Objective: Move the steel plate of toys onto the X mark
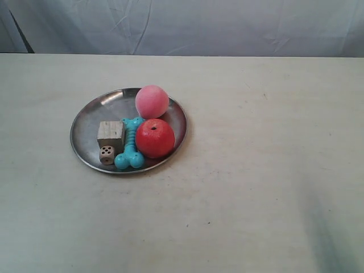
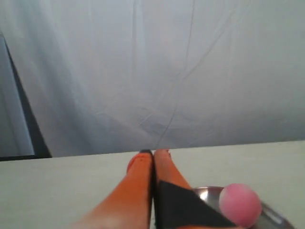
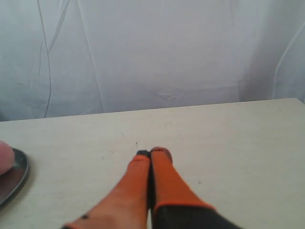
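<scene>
The steel plate point(image 1: 85, 116) rests left of centre on the pale table. It holds a pink ball point(image 1: 152, 101), a red apple-like ball point(image 1: 154, 138), a turquoise bone point(image 1: 131, 149), a wooden cube point(image 1: 110, 134) and a small die point(image 1: 106, 154). Neither arm shows in the exterior view. My left gripper point(image 2: 154, 152) is shut and empty, with the plate's rim point(image 2: 209, 192) and the pink ball point(image 2: 239, 204) well below it. My right gripper point(image 3: 151, 152) is shut and empty, well apart from the plate's edge point(image 3: 14, 176). A tiny dark mark point(image 3: 136, 143) lies just past its tips; I cannot tell if it is the X mark.
A white cloth backdrop point(image 1: 187, 25) hangs behind the table's far edge. Bare tabletop point(image 1: 273, 159) stretches from the plate toward the exterior view's right. A dark strip point(image 2: 28, 124) stands at the cloth's side in the left wrist view.
</scene>
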